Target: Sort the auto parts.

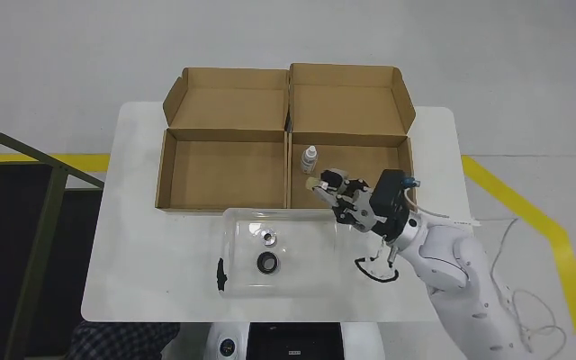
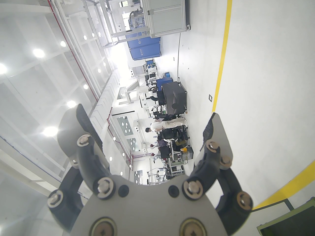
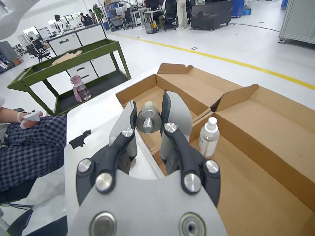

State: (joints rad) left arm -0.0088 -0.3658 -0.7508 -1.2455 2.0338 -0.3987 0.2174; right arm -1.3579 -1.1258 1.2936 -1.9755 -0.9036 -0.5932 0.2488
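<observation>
My right gripper (image 3: 149,114) is shut on a metal cylindrical part (image 3: 147,121) with a stub shaft; in the top view the right gripper (image 1: 326,184) holds it over the front edge of the right cardboard box (image 1: 396,157). A white spray bottle (image 1: 310,160) stands in that box near its left wall, the same bottle (image 3: 209,136) beside my fingers. The left cardboard box (image 1: 180,175) has nothing in it. A clear tray (image 1: 310,279) in front of the boxes holds a metal ring part (image 1: 269,238) and a black ring part (image 1: 268,264). My left gripper (image 2: 147,121) is open, pointing away into the room.
A small black piece (image 1: 220,273) lies at the tray's left edge and a black cable loop (image 1: 376,268) at its right. A green cart (image 3: 73,72) with a pink bottle (image 3: 80,91) stands left of the table. The box lids (image 1: 288,97) lie open behind.
</observation>
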